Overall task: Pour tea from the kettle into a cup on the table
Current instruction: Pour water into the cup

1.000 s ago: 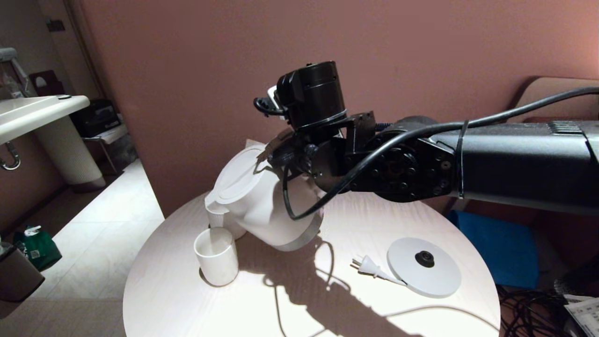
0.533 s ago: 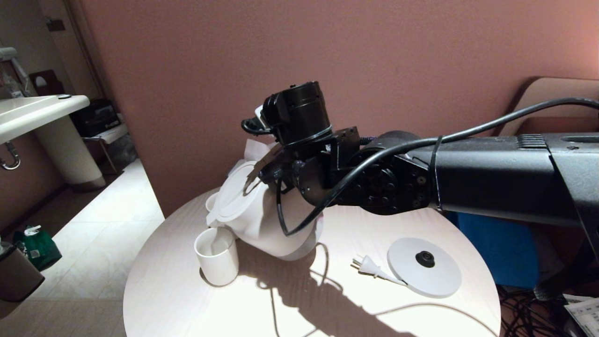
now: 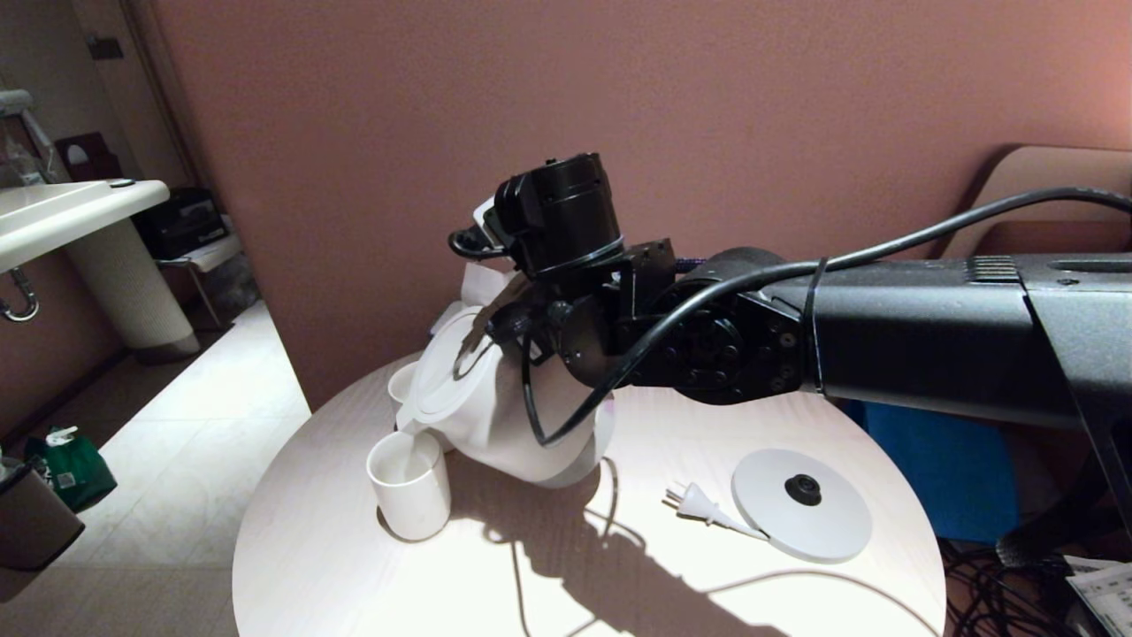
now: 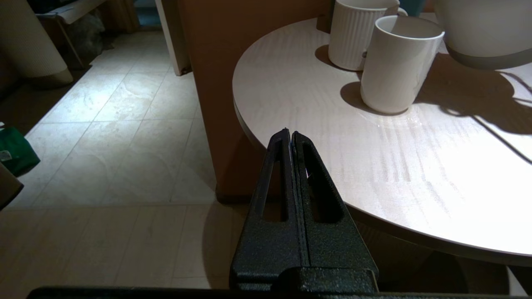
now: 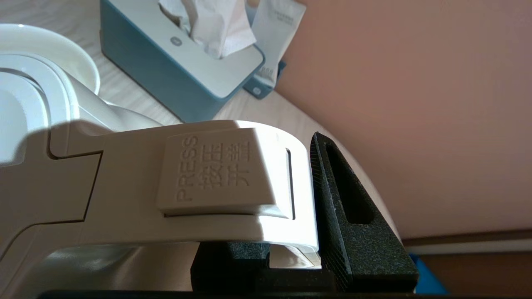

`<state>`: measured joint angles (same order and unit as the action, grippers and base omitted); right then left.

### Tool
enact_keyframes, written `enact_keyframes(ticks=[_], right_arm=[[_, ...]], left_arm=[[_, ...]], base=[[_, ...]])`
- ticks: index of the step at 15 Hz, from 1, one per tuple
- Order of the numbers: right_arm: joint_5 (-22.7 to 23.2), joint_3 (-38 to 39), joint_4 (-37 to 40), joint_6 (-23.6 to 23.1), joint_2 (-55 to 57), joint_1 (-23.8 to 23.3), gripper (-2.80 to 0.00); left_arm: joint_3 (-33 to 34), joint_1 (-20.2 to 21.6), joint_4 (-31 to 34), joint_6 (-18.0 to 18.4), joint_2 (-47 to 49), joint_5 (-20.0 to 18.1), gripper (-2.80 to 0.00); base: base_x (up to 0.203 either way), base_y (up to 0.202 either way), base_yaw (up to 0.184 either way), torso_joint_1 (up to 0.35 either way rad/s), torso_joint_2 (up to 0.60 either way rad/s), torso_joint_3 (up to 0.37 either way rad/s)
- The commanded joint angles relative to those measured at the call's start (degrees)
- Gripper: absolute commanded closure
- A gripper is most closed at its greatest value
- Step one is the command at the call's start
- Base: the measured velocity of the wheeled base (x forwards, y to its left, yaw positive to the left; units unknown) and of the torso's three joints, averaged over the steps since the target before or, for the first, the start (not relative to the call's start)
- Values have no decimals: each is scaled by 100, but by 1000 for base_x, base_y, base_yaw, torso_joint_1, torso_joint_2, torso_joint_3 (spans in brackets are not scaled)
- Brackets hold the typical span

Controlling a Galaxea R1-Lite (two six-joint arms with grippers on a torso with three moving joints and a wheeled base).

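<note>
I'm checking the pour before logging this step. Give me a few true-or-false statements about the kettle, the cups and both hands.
1. The kettle is tilted with its spout over the plain cup. True.
2. The right hand is clamped on the kettle's handle. True.
3. The kettle sits on its grey base disc. False: the disc lies apart on the table, with its plug beside it.
4. The left hand holds the ribbed mug. False: it is shut on nothing, off the table's edge.
5. The plain cup lies on its side. False: it stands upright.
6. A tissue box stands on the table behind the kettle. True.
</note>
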<state>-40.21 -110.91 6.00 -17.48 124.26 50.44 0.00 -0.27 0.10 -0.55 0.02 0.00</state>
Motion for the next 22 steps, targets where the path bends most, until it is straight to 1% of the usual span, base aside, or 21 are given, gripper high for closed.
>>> enact_keyframes(ticks=[1, 11, 22], right_arm=[[-14, -27, -1, -105, 2, 9, 0], [101, -99, -2, -774, 110, 80, 0], [119, -177, -11, -1065, 133, 80, 0]], left_arm=[[0, -3, -1, 2, 6, 0, 0], [0, 0, -1, -7, 6, 0, 0], [0, -8, -1, -6, 6, 0, 0]], base=[[0, 0, 0, 0, 0, 0], [0, 0, 0, 0, 0, 0], [0, 0, 0, 0, 0, 0]])
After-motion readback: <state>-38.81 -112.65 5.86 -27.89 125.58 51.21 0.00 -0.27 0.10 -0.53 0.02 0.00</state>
